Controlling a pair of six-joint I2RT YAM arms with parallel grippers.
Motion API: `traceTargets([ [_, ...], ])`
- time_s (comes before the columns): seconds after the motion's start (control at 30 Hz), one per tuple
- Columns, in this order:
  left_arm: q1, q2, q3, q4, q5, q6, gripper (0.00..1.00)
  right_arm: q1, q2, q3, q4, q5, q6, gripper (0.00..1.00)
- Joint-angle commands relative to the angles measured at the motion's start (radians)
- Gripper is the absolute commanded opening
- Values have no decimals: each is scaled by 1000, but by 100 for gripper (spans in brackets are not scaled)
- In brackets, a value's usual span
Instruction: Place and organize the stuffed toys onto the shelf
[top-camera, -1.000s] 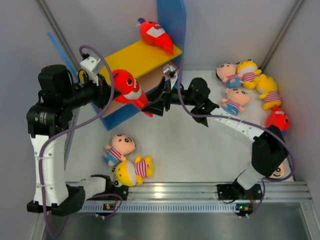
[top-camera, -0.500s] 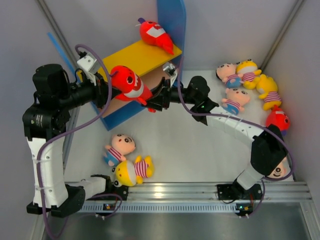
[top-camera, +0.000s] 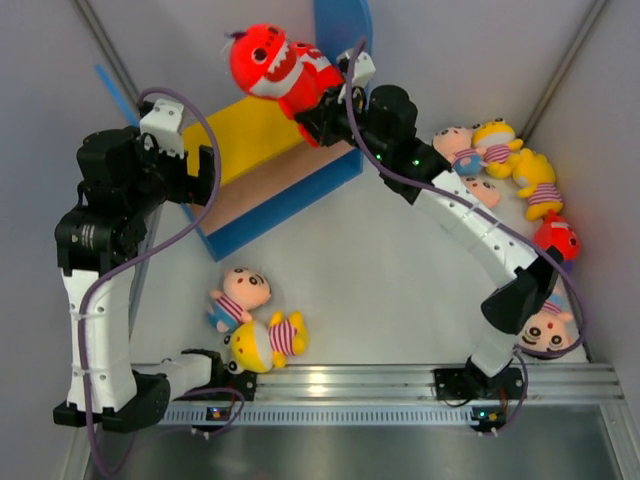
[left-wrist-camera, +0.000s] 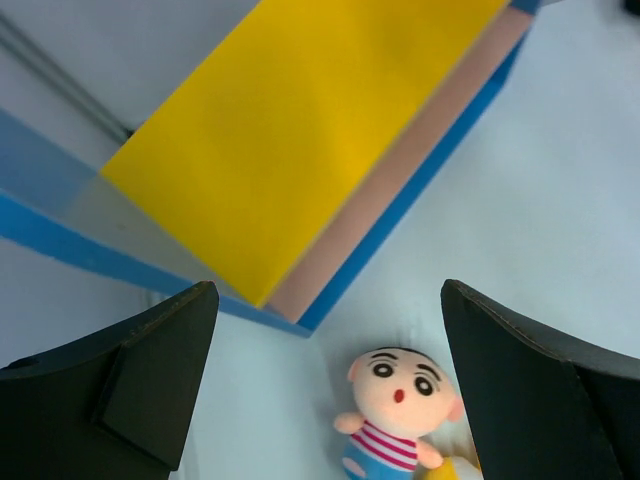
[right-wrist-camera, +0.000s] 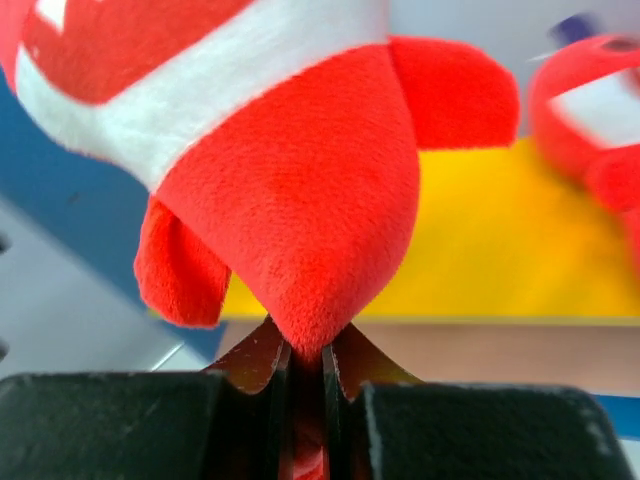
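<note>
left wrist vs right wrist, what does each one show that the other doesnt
Left wrist only: a pink-faced doll in a striped shirt, seen past the open left gripper. Right wrist only: the red shark pinched at its tail end by the right gripper, and a second red shark at the right edge. Both: the yellow top board and tan lower board.

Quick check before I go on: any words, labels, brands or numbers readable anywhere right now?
None. No words, brands, numbers or signs can be read on the shelf, the red shark held by the right gripper, or the pink-faced doll; its shirt carries only stripes.
</note>
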Motion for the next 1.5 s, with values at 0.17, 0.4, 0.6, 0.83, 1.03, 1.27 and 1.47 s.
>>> traceTargets([
  [0.17, 2, -52, -55, 58, -207, 37, 99, 22, 377, 527, -268, 487, -143, 0],
  [0.4, 2, -58, -77, 57, -195, 44, 99, 91, 495, 638, -187, 553, -144, 0],
  [0.6, 2, -71, -92, 57, -183, 53, 99, 100, 517, 624, -196, 615, -103, 4],
  [0.83, 2, -87, -100, 57, -190, 60, 99, 111, 546, 656, -169, 616, -19, 16],
  [1.03, 2, -98, -103, 55, -207, 68, 99, 111, 572, 672, -92, 566, 12, 29],
  [1.27, 2, -104, -95, 57, -213, 80, 99, 122, 565, 655, -87, 564, 6, 66],
  [1.47, 2, -108, -98, 57, -215, 83, 99, 125, 439, 537, -95, 521, 14, 71],
])
